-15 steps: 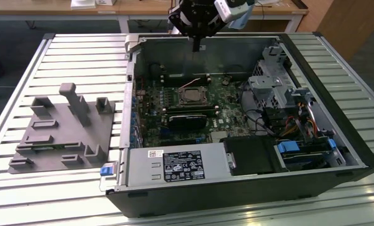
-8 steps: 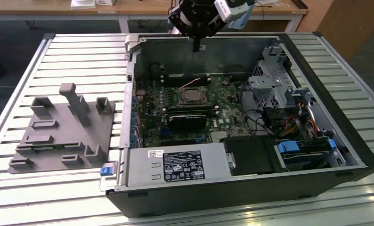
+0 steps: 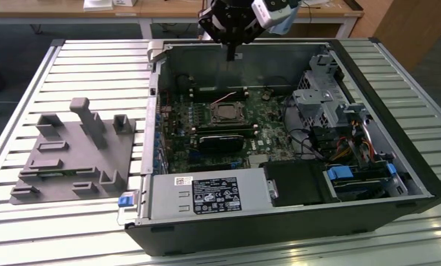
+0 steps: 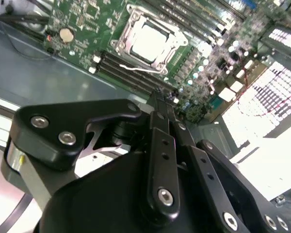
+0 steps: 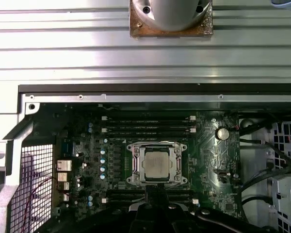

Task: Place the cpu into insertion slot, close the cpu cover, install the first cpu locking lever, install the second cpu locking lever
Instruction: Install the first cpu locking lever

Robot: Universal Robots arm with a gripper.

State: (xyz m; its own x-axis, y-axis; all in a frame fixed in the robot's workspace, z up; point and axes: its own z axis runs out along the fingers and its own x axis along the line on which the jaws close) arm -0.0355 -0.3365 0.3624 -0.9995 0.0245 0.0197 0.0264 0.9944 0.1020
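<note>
Exterior view shows the gripper [image 3: 233, 54], jaws pressed together; first wrist view shows the seated cpu [image 5: 155, 164].

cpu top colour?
Dull silver-grey metal. The cpu shows best in the first wrist view.

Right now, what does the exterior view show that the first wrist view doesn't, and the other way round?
Exterior view: the grey fixture tray on the exterior view's left and the labelled power-supply box. First wrist view: a round grey post on a square plate, standing on the slatted table beyond the case. Both: the shut pincer, and the cpu seated in the insertion slot with the cpu cover framing it.
</note>
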